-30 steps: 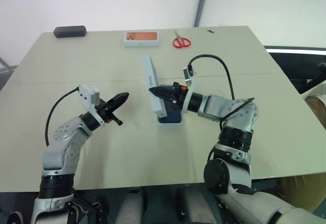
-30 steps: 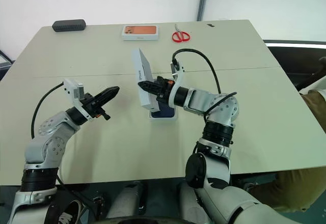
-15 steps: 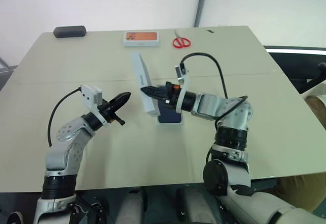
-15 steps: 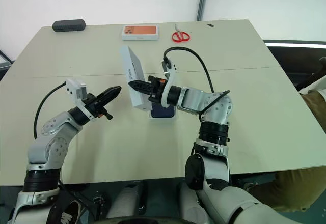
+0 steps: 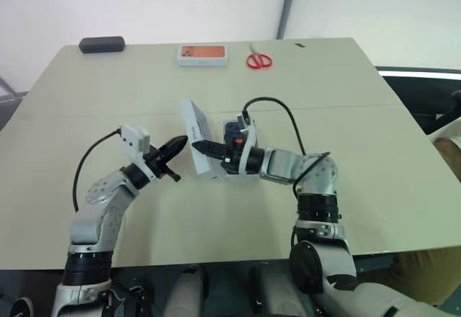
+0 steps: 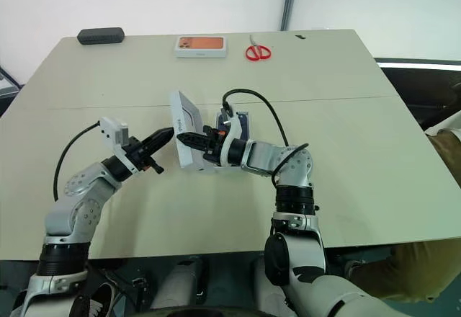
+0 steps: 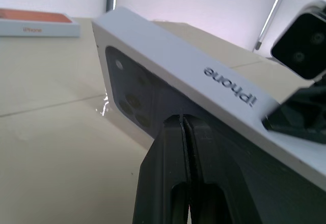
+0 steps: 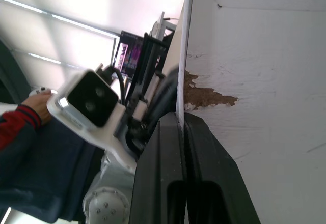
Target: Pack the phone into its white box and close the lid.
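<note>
Near the middle of the desk (image 5: 374, 151), the right gripper (image 5: 202, 148) is pinching the lid's (image 5: 195, 134) wall in closed jaws, holding it tilted beside the phone (image 5: 234, 129) in the white box (image 5: 232, 175). The left gripper (image 5: 175, 146), jaws closed and empty, is sitting just beside the lid. Closing remains.

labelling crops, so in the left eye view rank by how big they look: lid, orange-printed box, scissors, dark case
1. lid, nearest the camera, so unsure
2. orange-printed box
3. dark case
4. scissors, close to the case
</note>
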